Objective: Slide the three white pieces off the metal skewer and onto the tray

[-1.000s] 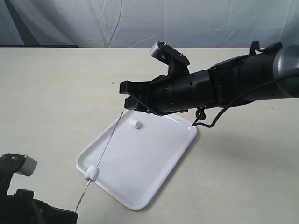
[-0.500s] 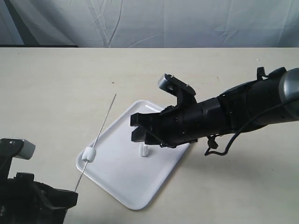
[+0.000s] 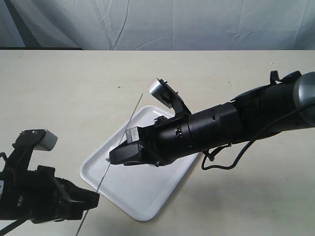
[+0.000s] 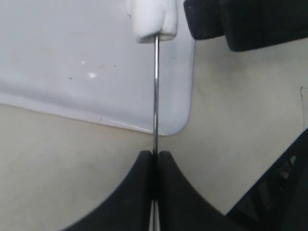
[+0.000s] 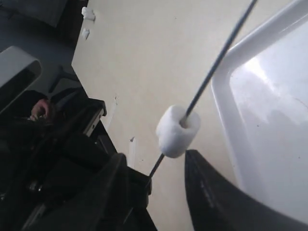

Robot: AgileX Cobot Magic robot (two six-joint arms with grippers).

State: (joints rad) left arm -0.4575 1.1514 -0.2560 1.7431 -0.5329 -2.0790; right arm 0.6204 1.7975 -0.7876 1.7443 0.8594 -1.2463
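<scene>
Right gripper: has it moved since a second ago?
Yes. The right gripper has swung from the far corner of the tray toward its left edge, and is now at the metal skewer.

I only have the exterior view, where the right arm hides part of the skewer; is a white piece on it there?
Observer: Yes, the right wrist view shows one white piece threaded on the metal skewer.
Operator: Is it gripped?
Observer: No, the right fingers stand open, with the piece just beyond their tips.
Operator: How is the skewer held?
Observer: The left fingers are shut on it.
</scene>
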